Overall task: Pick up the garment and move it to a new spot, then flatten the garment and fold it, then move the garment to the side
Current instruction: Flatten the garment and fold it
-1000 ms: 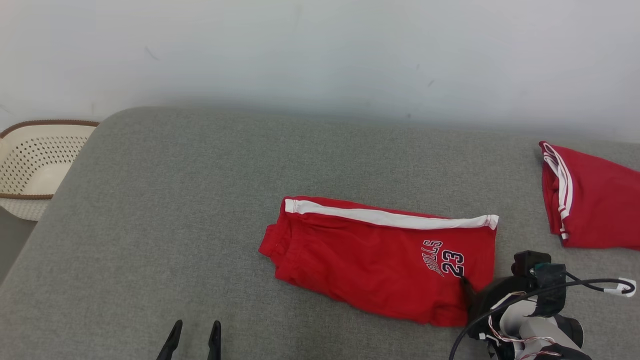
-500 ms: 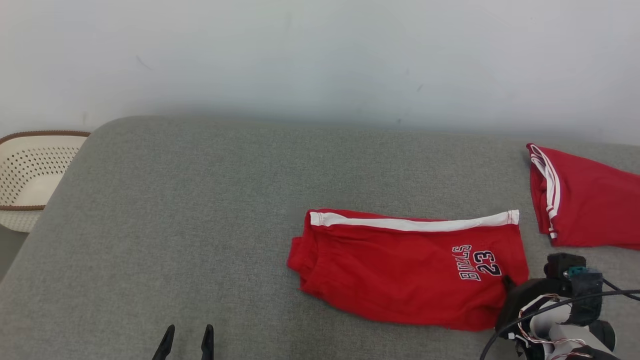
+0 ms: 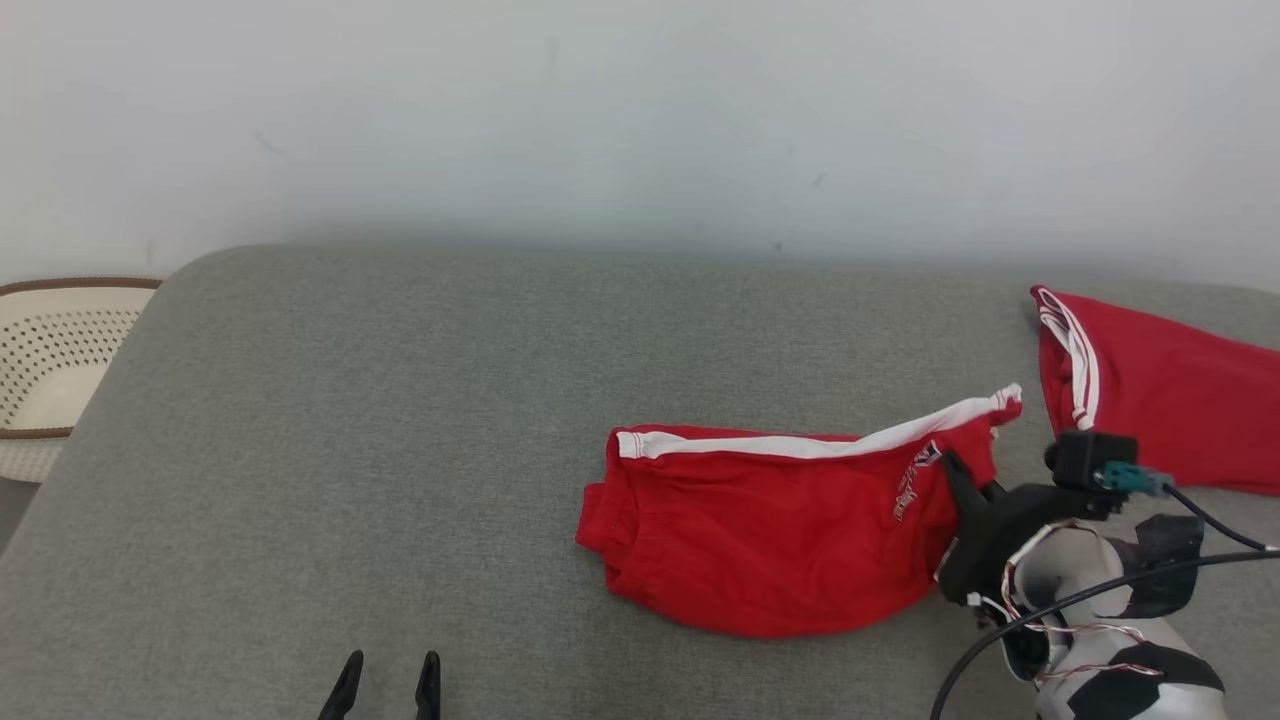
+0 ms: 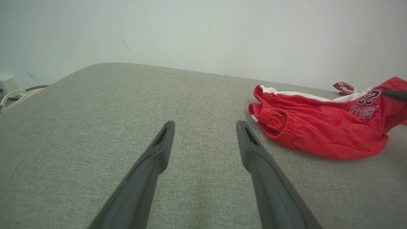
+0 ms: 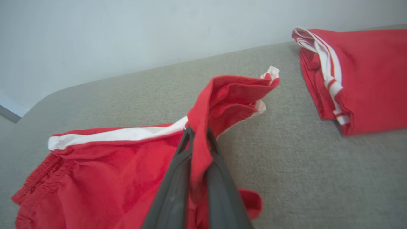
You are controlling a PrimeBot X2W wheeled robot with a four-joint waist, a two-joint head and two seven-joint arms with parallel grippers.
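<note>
We see the right gripper (image 5: 197,133) closed to a narrow pinch on the right-hand end of the red fabric shorts with a white side stripe and dark lettering (image 3: 770,530), with a fold of cloth rising between its fingers. That end is raised off the grey fabric-covered surface (image 3: 400,450), while the elasticated waist end lies on it. The left gripper (image 4: 205,125) stands wide open, holding nothing, well apart from the shorts. Since the shorts appear already doubled over, we judge the step in hand to be a further fold, bringing the held end over toward the waist. The next move calls for lifting the held end over without letting the layers slide apart. Room is tight on the right, where a second red garment with white stripes (image 3: 1150,400) lies near the raised end. To the left and toward the pale wall (image 3: 640,120) the surface offers wide room up to its rounded left edge, beyond which stands a cream perforated basket (image 3: 50,370).
</note>
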